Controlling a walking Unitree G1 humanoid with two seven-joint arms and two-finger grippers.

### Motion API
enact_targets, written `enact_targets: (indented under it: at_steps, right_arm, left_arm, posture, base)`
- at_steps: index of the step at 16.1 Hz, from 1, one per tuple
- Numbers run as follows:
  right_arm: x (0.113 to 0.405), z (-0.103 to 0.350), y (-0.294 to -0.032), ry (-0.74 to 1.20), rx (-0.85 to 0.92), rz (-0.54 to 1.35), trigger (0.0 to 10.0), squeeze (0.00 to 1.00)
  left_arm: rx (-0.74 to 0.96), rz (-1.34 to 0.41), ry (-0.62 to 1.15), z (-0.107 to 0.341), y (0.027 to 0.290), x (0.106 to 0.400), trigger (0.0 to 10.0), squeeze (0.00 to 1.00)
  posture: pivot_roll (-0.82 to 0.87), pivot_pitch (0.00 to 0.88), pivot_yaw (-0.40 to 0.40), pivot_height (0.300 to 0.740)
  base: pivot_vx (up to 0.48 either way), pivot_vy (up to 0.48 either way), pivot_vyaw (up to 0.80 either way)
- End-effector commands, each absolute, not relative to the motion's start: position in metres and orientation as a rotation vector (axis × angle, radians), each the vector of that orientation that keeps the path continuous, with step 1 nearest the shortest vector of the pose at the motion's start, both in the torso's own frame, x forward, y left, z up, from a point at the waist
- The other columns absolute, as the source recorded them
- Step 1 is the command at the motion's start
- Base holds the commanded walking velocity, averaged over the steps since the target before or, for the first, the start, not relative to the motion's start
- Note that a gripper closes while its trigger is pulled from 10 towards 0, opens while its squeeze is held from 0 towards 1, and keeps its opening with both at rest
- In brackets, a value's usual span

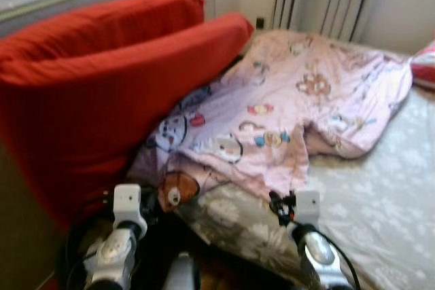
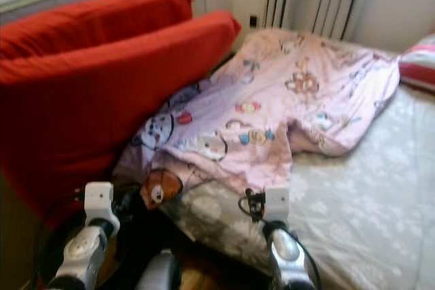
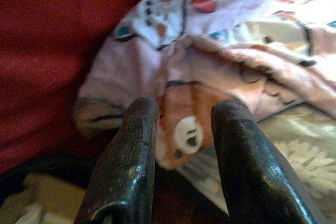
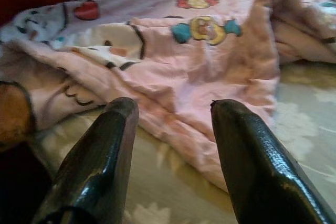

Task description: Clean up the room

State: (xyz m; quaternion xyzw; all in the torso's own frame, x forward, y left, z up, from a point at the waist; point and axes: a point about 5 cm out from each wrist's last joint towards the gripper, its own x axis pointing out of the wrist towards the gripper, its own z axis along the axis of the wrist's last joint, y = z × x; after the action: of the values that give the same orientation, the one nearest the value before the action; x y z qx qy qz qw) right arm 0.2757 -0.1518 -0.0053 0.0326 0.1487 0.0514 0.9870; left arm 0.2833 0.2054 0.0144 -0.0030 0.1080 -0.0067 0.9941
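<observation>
Two red cushions (image 1: 102, 79) lean at ten o'clock against the headboard; the pink cartoon blanket (image 1: 285, 100) sprawls crumpled across the bed (image 1: 380, 202), likely awaiting straightening; left gripper (image 3: 181, 129) parted, empty, near its bear-print corner (image 3: 184, 129); right gripper (image 4: 170, 114) parted, empty, facing the hem.

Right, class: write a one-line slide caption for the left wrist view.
Left gripper, open, poised at the pink cartoon-print blanket beside the red pillow.
</observation>
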Motion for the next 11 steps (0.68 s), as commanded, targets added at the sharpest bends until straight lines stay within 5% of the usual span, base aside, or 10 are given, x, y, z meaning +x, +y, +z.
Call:
enact_targets:
  at_steps: [1,9,11]
  right_arm:
    - [0.275,-0.0072,-0.154,0.317,0.069,0.089,10.0,0.0]
    - [0.2748,-0.0072,-0.1539,0.315,0.06,0.091,10.0,0.0]
    - [0.2758,-0.0056,-0.1539,0.304,0.054,0.092,10.0,0.0]
  left_arm:
    - [0.005,-0.036,0.2,0.0199,0.202,0.289,10.0,0.0]
    - [0.005,-0.044,0.2,0.0207,0.2019,0.2898,10.0,0.0]
    - [0.003,-0.047,0.199,0.0208,0.2005,0.2901,10.0,0.0]
  posture:
    - [0.13,0.061,0.01,0.636]
    - [0.13,0.081,0.014,0.636]
    - [0.13,0.086,0.012,0.636]
  base:
    - [0.349,0.0,0.0]
    - [0.362,0.0,0.0]
    - [0.373,0.0,0.66]
